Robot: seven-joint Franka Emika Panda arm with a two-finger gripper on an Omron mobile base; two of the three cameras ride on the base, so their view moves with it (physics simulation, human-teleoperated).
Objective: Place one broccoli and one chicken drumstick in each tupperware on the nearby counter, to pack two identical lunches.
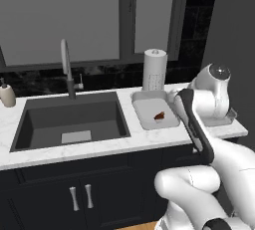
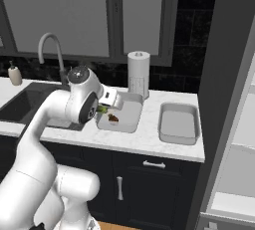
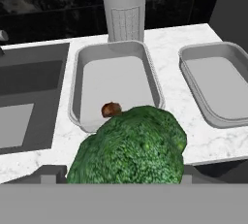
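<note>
A bright-green broccoli (image 3: pixel 131 145) looms at the bottom of the hand view and hides the fingertips. My gripper (image 2: pixel 104 107) is shut on it, just above the near edge of the left tupperware (image 3: pixel 73 87). A sliver of green shows at the hand in the right base view. One reddish-brown chicken drumstick (image 3: pixel 111 108) lies at the near end of that tray (image 1: pixel 144 117). The right tupperware (image 3: pixel 213 80) holds nothing I can see. Both trays stand on the white marbled counter (image 2: pixel 149 142). The other broccoli and drumstick are out of view.
A paper towel roll (image 1: pixel 154 68) stands behind the left tray. The dark sink basin (image 1: pixel 69 119) with its faucet (image 1: pixel 66 67) lies to the left, and a soap bottle (image 1: pixel 7 94) stands at the far left. A tall dark panel (image 2: pixel 219 74) bounds the counter on the right.
</note>
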